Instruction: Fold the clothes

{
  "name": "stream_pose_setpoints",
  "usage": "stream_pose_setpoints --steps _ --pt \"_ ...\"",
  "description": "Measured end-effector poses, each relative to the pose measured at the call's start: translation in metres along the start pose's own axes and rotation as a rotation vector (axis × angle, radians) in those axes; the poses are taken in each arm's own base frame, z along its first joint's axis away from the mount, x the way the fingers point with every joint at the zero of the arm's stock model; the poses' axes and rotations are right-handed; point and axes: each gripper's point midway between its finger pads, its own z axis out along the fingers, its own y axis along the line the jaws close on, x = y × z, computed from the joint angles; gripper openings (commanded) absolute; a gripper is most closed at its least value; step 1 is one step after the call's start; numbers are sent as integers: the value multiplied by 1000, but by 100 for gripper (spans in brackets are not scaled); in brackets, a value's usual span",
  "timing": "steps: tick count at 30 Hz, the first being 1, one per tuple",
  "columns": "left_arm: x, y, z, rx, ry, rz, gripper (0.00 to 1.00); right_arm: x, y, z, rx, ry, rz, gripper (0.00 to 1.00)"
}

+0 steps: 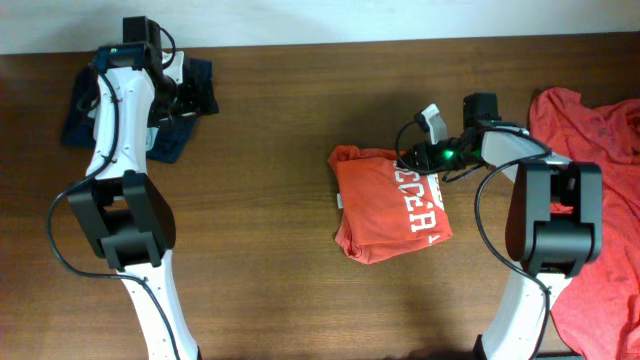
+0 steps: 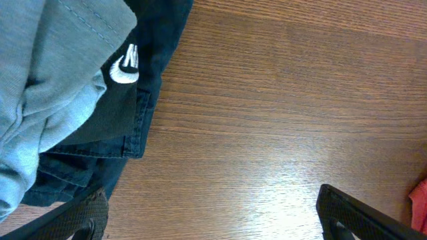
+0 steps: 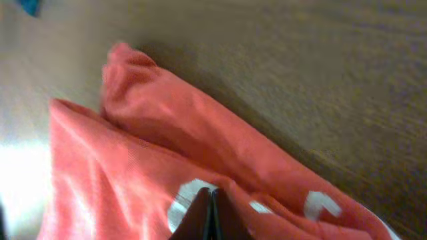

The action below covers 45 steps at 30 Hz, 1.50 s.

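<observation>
A folded orange-red T-shirt (image 1: 390, 205) with white block letters lies right of the table's middle. My right gripper (image 1: 418, 155) is at its far right corner. In the right wrist view the fingers (image 3: 211, 200) are pressed together with their tips on the T-shirt (image 3: 133, 167), at a white letter, and a ridge of cloth bunches at the tips. A loose heap of orange-red clothes (image 1: 600, 160) lies at the right edge. My left gripper (image 1: 185, 95) is open and empty at the far left; its jaws (image 2: 213, 217) hover over bare wood.
Dark blue and grey garments (image 1: 85, 110) lie at the far left corner, next to my left gripper; they fill the left of the left wrist view (image 2: 73, 100). The brown wooden table (image 1: 260, 250) spans the whole view.
</observation>
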Motion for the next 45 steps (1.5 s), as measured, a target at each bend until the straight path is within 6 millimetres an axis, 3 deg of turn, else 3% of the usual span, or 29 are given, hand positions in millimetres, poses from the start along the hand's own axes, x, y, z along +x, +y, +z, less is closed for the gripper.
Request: stream_pose_setpoints --steps 7,11,15,21,26,34,40,45 --pt "0 0 0 0 0 0 99 -31 46 -33 -101 21 53 4" --pt "0 0 0 0 0 0 99 -31 85 -50 -147 86 72 4" --pt "0 0 0 0 0 0 99 -8 124 -42 -188 207 58 4" --pt "0 0 0 0 0 0 99 50 156 0 -162 444 -17 4" --pt "0 0 0 0 0 0 99 99 156 17 -151 575 -3 4" --pt "0 0 0 0 0 0 99 141 129 30 -132 603 34 4" --pt "0 0 0 0 0 0 99 157 126 36 -161 595 65 4" --pt "0 0 0 0 0 0 99 162 134 31 -180 623 119 4"
